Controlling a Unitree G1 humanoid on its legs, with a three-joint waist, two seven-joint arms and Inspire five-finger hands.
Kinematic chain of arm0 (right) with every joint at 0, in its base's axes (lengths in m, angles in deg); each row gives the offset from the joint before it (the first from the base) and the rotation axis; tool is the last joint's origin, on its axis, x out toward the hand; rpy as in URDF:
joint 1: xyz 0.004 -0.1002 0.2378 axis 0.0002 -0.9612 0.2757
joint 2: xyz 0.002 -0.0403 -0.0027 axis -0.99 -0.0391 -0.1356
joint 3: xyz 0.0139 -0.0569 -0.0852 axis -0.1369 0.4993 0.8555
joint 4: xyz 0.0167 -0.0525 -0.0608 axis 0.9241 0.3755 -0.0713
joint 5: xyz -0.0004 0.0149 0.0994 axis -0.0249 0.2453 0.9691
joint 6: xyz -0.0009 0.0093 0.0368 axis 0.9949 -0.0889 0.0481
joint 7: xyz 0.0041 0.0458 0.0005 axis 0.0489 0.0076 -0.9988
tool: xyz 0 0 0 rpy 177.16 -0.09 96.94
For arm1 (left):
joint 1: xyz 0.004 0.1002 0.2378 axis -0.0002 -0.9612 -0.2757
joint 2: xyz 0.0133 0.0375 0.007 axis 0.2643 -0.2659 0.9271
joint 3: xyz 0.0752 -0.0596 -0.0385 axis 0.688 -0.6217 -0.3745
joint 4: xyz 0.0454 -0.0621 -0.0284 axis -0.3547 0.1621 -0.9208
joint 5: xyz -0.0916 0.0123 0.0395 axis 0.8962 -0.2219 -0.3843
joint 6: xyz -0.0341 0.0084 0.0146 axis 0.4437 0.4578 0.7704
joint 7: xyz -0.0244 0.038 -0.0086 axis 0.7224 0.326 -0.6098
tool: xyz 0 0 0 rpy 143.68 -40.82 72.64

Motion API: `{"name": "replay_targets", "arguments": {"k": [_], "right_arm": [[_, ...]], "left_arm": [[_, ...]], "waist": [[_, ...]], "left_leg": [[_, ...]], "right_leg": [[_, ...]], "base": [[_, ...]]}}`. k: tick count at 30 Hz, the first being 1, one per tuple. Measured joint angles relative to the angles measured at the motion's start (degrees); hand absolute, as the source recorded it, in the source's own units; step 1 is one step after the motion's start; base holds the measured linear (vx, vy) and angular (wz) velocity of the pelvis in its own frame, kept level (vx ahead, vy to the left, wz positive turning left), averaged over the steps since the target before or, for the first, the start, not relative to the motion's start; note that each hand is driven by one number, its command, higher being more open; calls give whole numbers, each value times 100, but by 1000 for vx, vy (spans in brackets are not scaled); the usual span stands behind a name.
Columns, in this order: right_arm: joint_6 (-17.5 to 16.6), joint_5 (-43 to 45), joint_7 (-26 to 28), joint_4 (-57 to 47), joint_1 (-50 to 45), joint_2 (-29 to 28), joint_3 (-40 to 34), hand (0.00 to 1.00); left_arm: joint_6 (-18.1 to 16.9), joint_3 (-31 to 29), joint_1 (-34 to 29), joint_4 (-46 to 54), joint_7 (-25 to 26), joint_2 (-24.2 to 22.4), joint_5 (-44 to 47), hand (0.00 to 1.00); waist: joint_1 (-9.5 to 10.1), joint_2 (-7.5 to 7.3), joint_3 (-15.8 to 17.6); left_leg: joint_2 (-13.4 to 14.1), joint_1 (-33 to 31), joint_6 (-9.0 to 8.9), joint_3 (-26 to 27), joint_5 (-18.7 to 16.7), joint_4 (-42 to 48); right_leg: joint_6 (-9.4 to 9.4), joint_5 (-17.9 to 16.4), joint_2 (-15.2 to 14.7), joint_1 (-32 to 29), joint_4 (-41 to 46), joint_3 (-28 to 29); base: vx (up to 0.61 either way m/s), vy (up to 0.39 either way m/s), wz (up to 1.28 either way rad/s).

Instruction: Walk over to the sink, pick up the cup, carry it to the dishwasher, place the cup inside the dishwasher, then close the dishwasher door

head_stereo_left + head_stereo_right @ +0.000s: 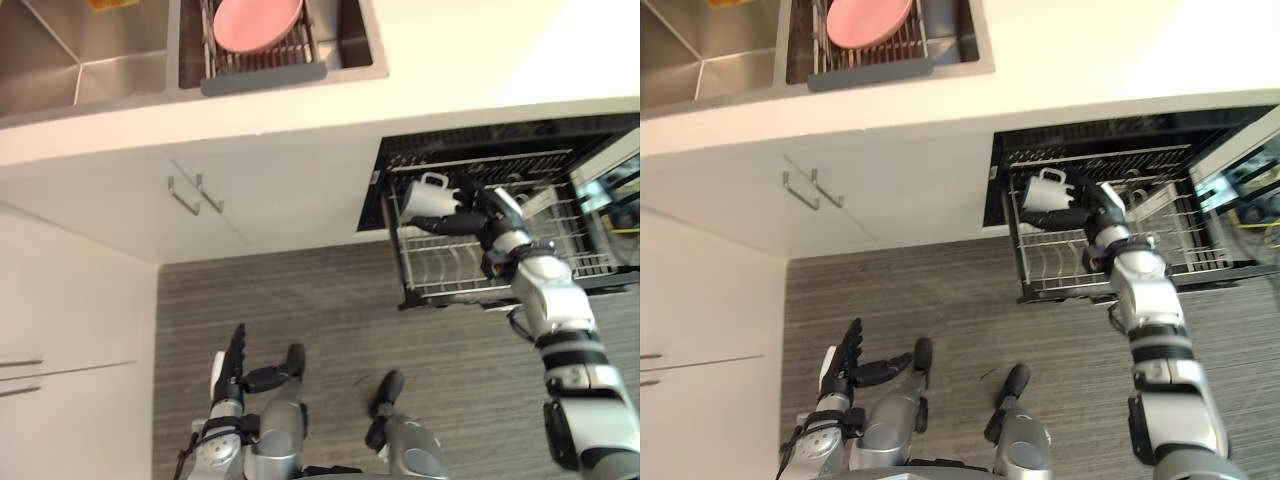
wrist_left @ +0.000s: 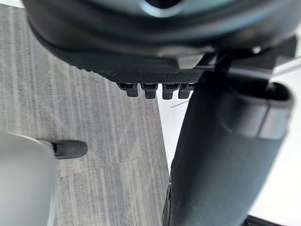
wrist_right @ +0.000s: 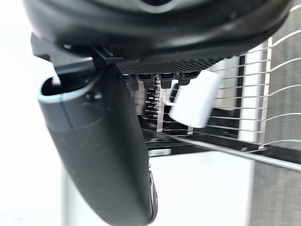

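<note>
The white cup [image 1: 428, 197] stands tilted at the back left corner of the pulled-out wire rack [image 1: 470, 275] of the open dishwasher. My right hand [image 1: 490, 215] reaches into the rack right beside the cup, thumb stretched out and fingers straight. In the right wrist view the cup [image 3: 195, 101] shows just past the fingertips [image 3: 162, 80], not enclosed by them. My left hand [image 1: 235, 370] hangs low over the floor, fingers straight and holding nothing.
The dishwasher door [image 1: 610, 190] is open. On the counter above lies the sink [image 1: 80, 60], with a pink plate [image 1: 258, 22] in a drying rack. White cabinet doors with handles [image 1: 185, 195] stand left of the dishwasher.
</note>
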Motion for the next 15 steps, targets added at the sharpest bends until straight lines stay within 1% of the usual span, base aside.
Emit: {"name": "replay_targets", "arguments": {"k": [1,3,4,5,6,7,8,9,10,11,12,13,14,15], "right_arm": [[-4,0,19,-248,-212,-96,-47,100],[-48,204,145,-1101,-1080,-422,-149,100],[-71,269,174,-1258,-1253,-481,-157,100],[-172,428,258,-1495,-1564,-605,-245,100],[-282,484,323,-1649,-1808,-736,-398,100],[-309,514,339,-1690,-1904,-794,-500,100],[-441,584,316,-1707,-2072,-830,-738,100],[-604,605,210,-1708,-2183,-833,-1019,100],[-681,606,124,-1710,-2189,-833,-1142,100],[-823,627,0,-1729,-2170,-835,-1265,100],[-1082,687,-151,-1932,-2195,-844,-1331,100],[-1320,820,-205,-2105,-2196,-887,-1308,100],[-1442,879,-225,-2185,-2194,-930,-1279,100],[-1590,942,-266,-2304,-2196,-1013,-1218,100]], "left_arm": [[1,-124,-16,-63,6,-58,35,100],[-54,-396,-130,-238,35,-143,73,100],[-80,-450,-177,-247,34,-152,72,100],[-143,-542,-225,-268,30,-179,88,100],[-226,-639,-227,-358,18,-209,136,100],[-245,-690,-225,-410,8,-223,142,100],[-278,-746,-223,-495,-26,-251,135,100],[-310,-789,-201,-599,-89,-290,130,100],[-308,-826,-191,-635,-119,-312,130,100],[-290,-898,-184,-647,-150,-335,130,100],[-272,-937,-192,-702,-187,-334,125,100],[-265,-972,-204,-814,-217,-329,99,100],[-237,-992,-201,-881,-228,-316,67,100],[-180,-1007,-203,-940,-227,-283,23,100]], "waist": [[-26,-31,-35],[-103,-96,-286],[-131,-107,-338],[-159,-106,-376],[-202,-81,-391],[-253,-65,-397],[-358,-19,-402],[-424,50,-423],[-430,80,-439],[-388,85,-442],[-282,60,-456],[-243,28,-466],[-227,-3,-470],[-221,-72,-464]], "left_leg": [[-1,55,-7,1,-19,0],[-5,161,-16,-4,-94,18],[-12,146,-21,-14,-143,68],[-35,7,4,-33,-355,350],[17,-234,94,145,-614,796],[112,-333,140,390,-733,1023],[361,-472,189,942,-833,1437],[590,-614,223,1359,-908,1831],[638,-652,230,1438,-953,1956],[587,-653,205,1398,-982,2018],[417,-558,266,1418,-1081,1997],[253,-455,320,1465,-1185,1966],[165,-383,334,1498,-1223,1936],[53,-262,351,1536,-1279,1870]], "right_leg": [[4,-14,1,60,-7,-3],[22,-80,-5,186,1,-18],[27,-105,-18,199,19,-36],[72,-195,-50,210,103,-101],[103,-241,-76,251,165,-215],[120,-254,-83,306,165,-334],[146,-289,-118,464,174,-644],[181,-345,-192,597,253,-922],[226,-397,-242,618,350,-1015],[291,-477,-349,618,510,-1062],[413,-630,-595,595,819,-1051],[501,-770,-846,561,1126,-1008],[536,-832,-985,544,1284,-975],[548,-908,-1175,503,1570,-906]], "base": [[62,-28,-5],[16,-9,0],[-8,6,9],[-45,22,24],[-50,25,41],[-20,19,85],[14,69,126],[25,105,129],[42,171,92],[68,173,42],[104,207,23],[96,174,8],[118,177,-2],[111,161,-10]]}}
